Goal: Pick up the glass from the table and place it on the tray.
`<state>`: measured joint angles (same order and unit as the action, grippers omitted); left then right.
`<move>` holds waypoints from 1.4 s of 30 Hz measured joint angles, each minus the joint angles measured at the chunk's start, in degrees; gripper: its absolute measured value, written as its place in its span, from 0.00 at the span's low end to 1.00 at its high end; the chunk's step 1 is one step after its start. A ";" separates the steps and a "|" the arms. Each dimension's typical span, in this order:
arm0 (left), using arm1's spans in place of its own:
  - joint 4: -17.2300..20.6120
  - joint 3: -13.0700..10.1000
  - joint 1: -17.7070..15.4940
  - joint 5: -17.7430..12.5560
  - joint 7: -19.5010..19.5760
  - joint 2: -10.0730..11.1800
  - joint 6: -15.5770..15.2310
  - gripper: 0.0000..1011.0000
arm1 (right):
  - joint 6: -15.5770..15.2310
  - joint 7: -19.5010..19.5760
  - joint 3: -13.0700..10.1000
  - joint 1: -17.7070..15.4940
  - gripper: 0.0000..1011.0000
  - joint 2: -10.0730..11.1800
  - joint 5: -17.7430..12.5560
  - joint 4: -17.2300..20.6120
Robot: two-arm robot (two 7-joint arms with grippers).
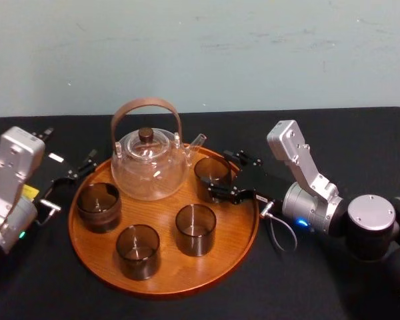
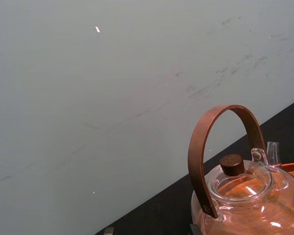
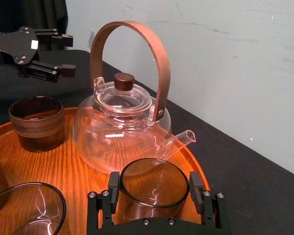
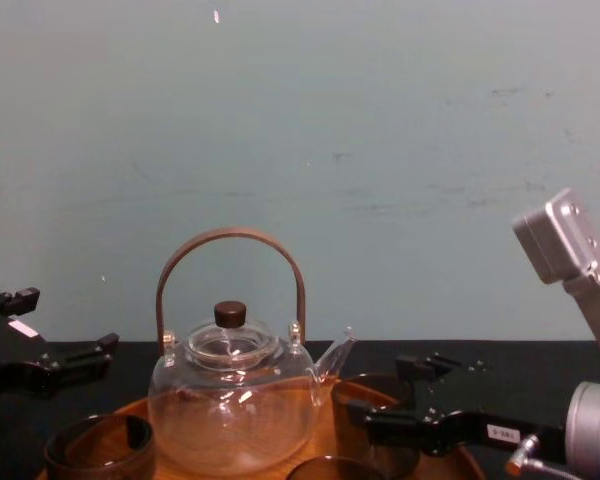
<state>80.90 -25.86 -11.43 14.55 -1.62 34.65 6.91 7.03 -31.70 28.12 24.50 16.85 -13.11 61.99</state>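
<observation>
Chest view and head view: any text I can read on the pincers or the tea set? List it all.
White label on the right pincer: dark characters, too blurred to read.
Small white label on the left pincer: too small to read.
Yellow sticker on the left arm: unreadable.
Teapot, glasses, tray: no text.
</observation>
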 joint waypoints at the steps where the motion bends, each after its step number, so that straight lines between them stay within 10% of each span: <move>1: 0.00 0.00 0.00 0.00 0.00 0.00 0.00 0.99 | 0.00 0.00 0.00 0.00 0.87 0.00 0.00 0.00; 21: 0.00 0.00 0.00 0.00 0.00 0.00 0.00 0.99 | 0.14 -0.79 -0.50 -0.37 0.99 0.22 -1.04 0.60; 42: 0.00 0.00 0.00 0.00 0.00 0.00 0.00 0.99 | 2.53 5.00 -4.39 -8.60 0.99 5.11 0.42 13.52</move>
<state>80.90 -25.86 -11.43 14.55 -1.62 34.65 6.91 9.56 -26.70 23.73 15.89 21.96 -12.69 75.51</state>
